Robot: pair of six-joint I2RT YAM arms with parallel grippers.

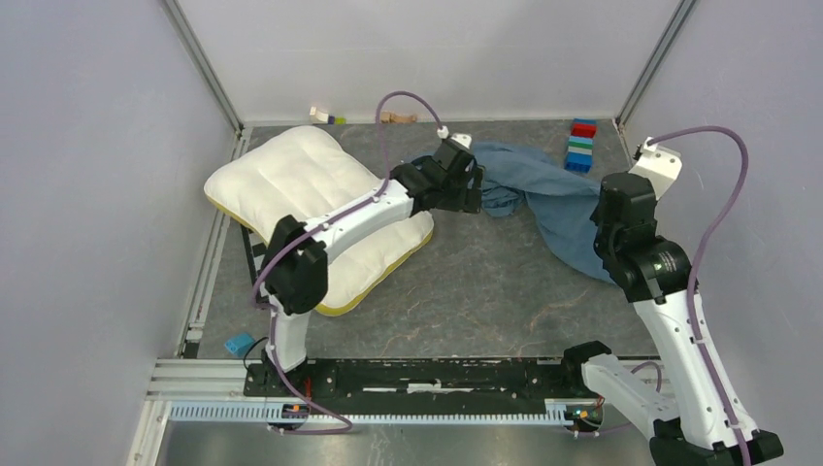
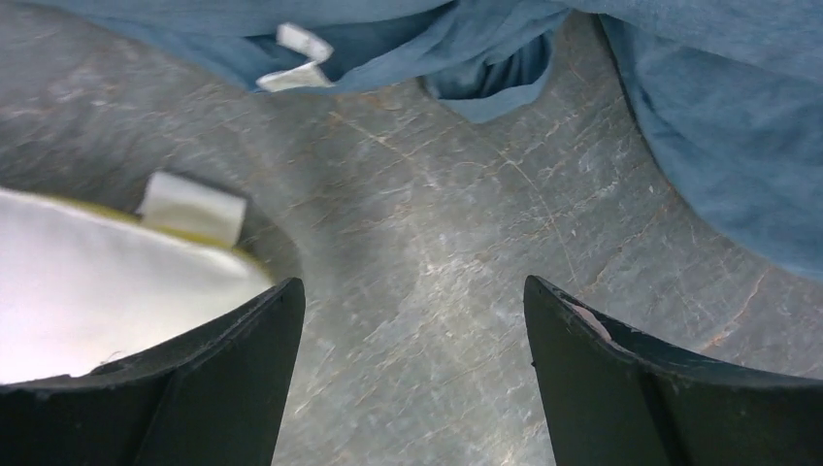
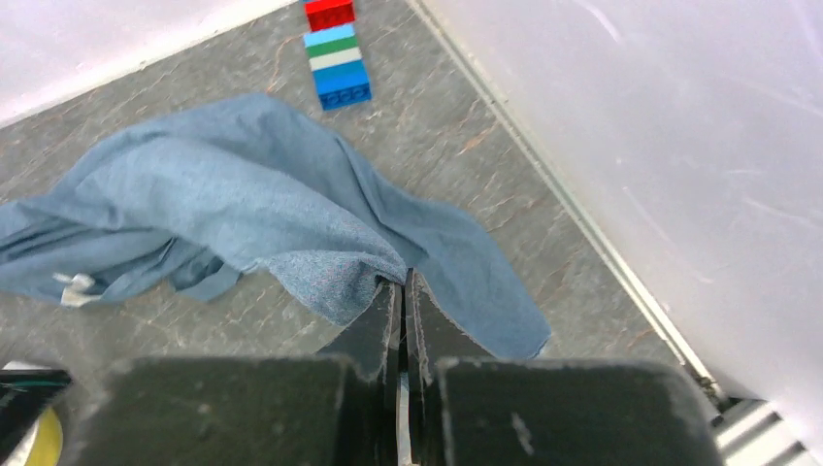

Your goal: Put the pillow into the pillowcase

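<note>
Lying at the left of the table (image 1: 485,286): one pillow (image 1: 301,180), cream with a yellow edge, the left arm stretched across it. Looks plump, light and yielding; likely to sag and bulge if pinched at one spot, so best taken at a corner or along the yellow seam, near the pillow tag (image 2: 191,206). Hovering just past that corner, over bare table: left gripper (image 2: 412,296), jaws spread wide, holding nothing. Spread to the right of it, crumpled: one pillowcase (image 1: 558,199), blue, thin and limp, apt to fold and slide on itself; calls for a grip on a single layer at the open hem, to pull the mouth apart. Sewn on its near edge: case tag (image 2: 296,58). Pinching a raised fold of that cloth: right gripper (image 3: 403,283), jaws pressed together. Standing at the back right: one stack of blocks (image 1: 582,146). Counted in all: one pillow, one pillowcase, two grippers, two tags.
</note>
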